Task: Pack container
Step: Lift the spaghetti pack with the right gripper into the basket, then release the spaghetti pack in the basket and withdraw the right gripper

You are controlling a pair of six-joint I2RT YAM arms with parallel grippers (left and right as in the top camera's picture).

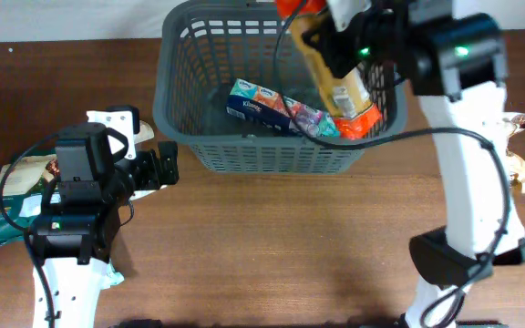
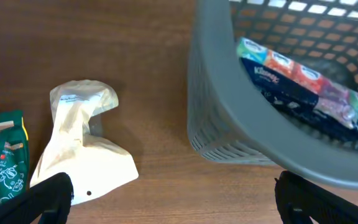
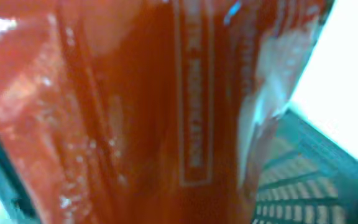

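Brown wood worktop (image 1: 272, 237), container (image 1: 167, 100) at the far edge, centre. A tissue pack (image 1: 272, 107) lies flat inside.

Risks:
- The orange snack bag (image 1: 344, 91) hangs long and tilted over the container's right side, with its lower end close to the rim. Let go here, it could drape over the rim or slide out onto the worktop.
- It may also land on the tissue pack and end up propped rather than flat.
- The right arm's cable crosses the near rim, so a snag looks possible on retreat.

Right gripper (image 1: 322, 41): fingers pinching the bag's upper end; the bag fills the wrist view and hides the pads.

Left gripper (image 1: 164, 166): near the container's left wall, fingers (image 2: 303, 199) spread wide, holding nothing. A white pouch (image 2: 86, 149) and a green bag (image 2: 5, 165) wait at the left edge.
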